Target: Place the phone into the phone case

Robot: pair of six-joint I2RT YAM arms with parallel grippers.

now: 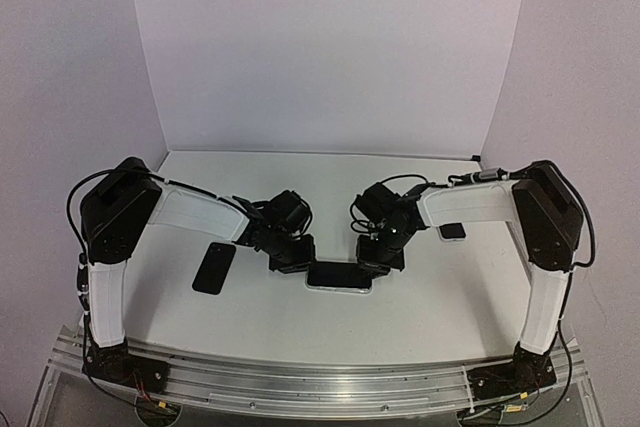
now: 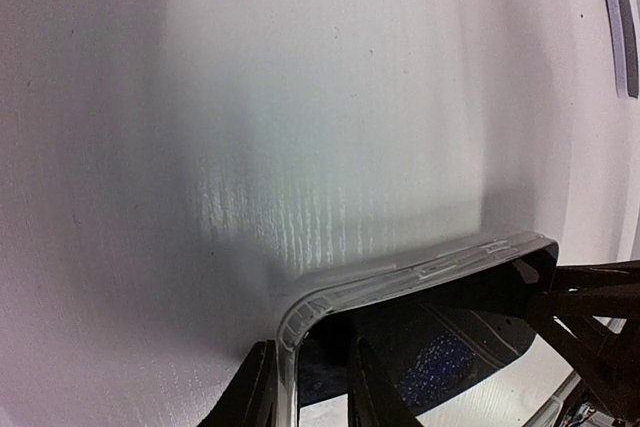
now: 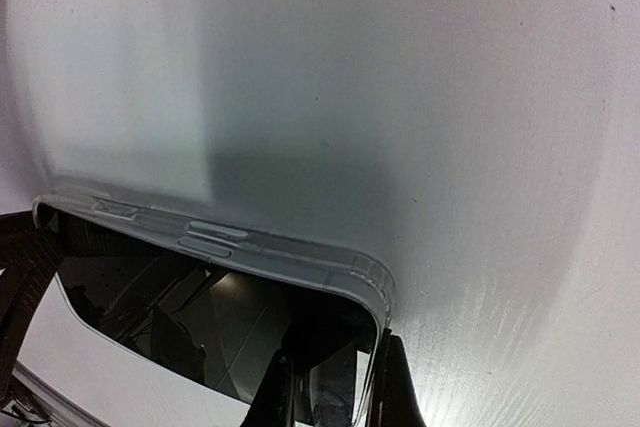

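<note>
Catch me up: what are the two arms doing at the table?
Both arms are working on one phone lying mid-table. The left gripper's part-open fingers straddle the rim at one end of the clear phone case around it, and the right gripper pinches the other end. The dark screen sits inside the case's rim; whether it is fully seated is not clear. A second dark slab lies apart on the left.

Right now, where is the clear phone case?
In the top view the clear phone case lies at the near centre of the table, between the left gripper and right gripper, the right one pinching one end and the left one part open around the other; a black slab to its left.
</note>
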